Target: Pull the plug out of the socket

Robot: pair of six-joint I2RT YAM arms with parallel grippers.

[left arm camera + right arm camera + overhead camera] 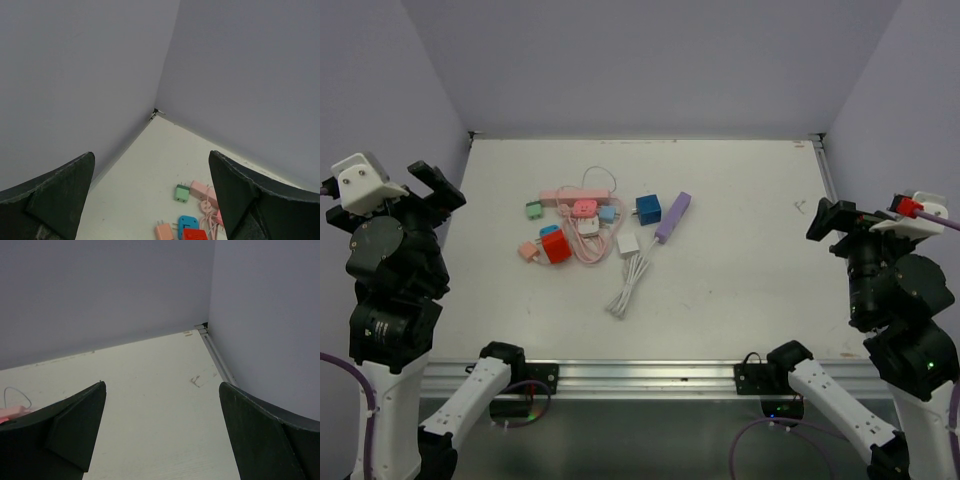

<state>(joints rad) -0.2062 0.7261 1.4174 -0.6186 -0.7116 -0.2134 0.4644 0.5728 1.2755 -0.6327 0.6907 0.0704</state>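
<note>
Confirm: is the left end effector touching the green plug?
Apart. The top view shows the left end effector off to the left, with bare table between it and the green plug.

In the left wrist view, the red plug (pixel 195 235) is cut off by the bottom edge.

Even, diffuse overhead lighting, soft faint shadows, no glare, overhead view sharp, near fingers (pixel 55 200) slightly blurred in wrist views
</note>
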